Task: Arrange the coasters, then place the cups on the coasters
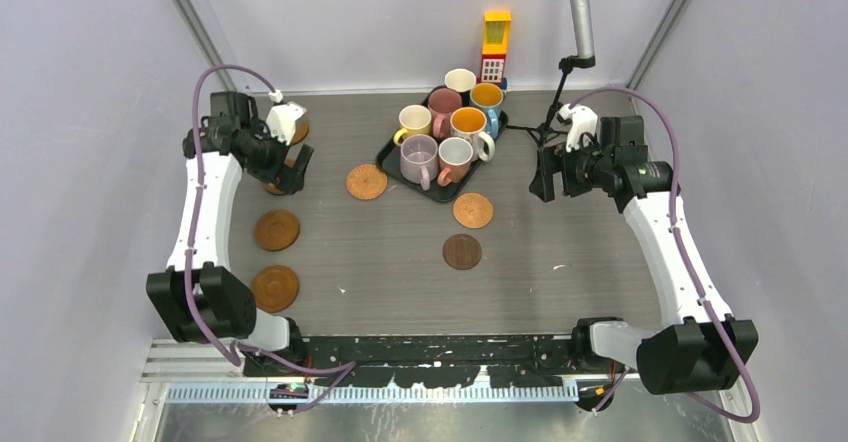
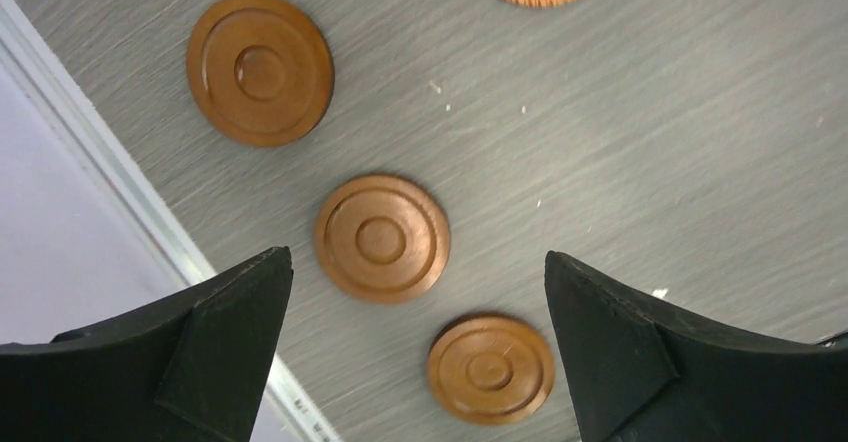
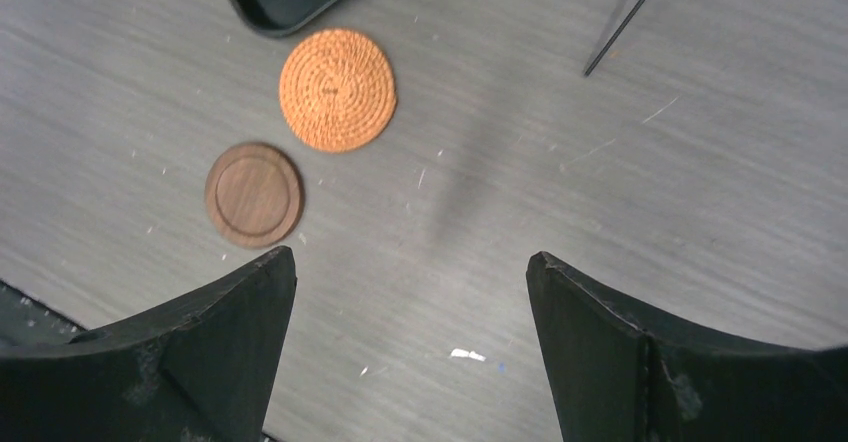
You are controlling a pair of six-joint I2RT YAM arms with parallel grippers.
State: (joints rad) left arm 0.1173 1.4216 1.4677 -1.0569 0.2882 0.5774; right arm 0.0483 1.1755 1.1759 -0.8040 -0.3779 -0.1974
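Note:
Several mugs [image 1: 452, 127] stand packed on a black tray [image 1: 441, 194] at the back centre. Brown coasters lie down the left side [image 1: 277, 230] [image 1: 275, 288]; two more [image 1: 299, 135] peek out from under my left gripper [image 1: 291, 174]. Woven coasters [image 1: 367, 182] [image 1: 473, 210] and a dark coaster [image 1: 462, 252] lie near the tray. My left gripper [image 2: 417, 260] hangs open and empty above a row of three ringed coasters [image 2: 491, 368]. My right gripper [image 3: 412, 259] is open over bare table, with a woven coaster [image 3: 337, 89] and a dark coaster [image 3: 254, 194] ahead.
A yellow-red toy block tower [image 1: 495, 47] stands behind the tray. A stand with thin tripod legs [image 1: 552, 122] rises at the back right, close to my right gripper. The left wall's rail [image 2: 120, 187] runs beside the coaster row.

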